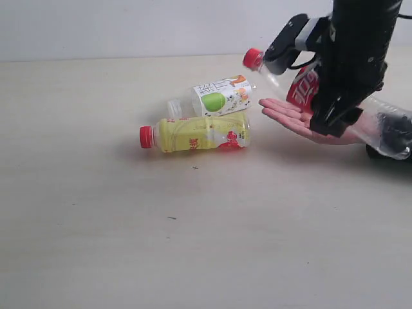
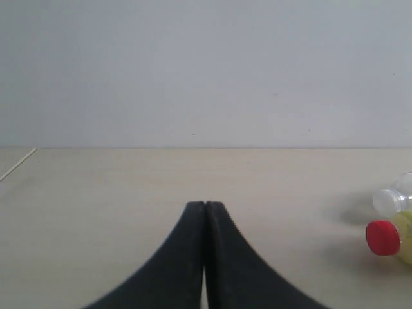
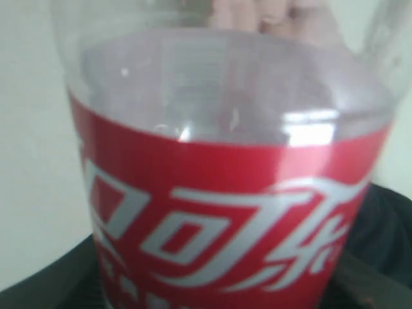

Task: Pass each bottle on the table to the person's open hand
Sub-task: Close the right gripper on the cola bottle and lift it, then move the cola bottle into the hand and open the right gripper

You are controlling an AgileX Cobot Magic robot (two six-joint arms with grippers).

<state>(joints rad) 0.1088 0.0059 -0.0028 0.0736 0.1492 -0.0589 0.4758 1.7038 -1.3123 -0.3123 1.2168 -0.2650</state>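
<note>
The right hand [image 1: 331, 106] grips the cola bottle [image 1: 301, 87] around its red label, holding it slanted with the cap raised, just above the person's open hand [image 1: 290, 117]. Beyond the cap, well clear of the right hand, the yellow bottle [image 1: 199, 134] and the green-apple bottle [image 1: 212, 98] lie touching on the surface [image 1: 129, 244]. The left hand [image 2: 205, 212] is closed on nothing.

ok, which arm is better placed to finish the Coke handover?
Right. The right hand holds the Coke bottle over the person's palm, so it likely only needs to release. The left hand is shut, well off to the side.
</note>
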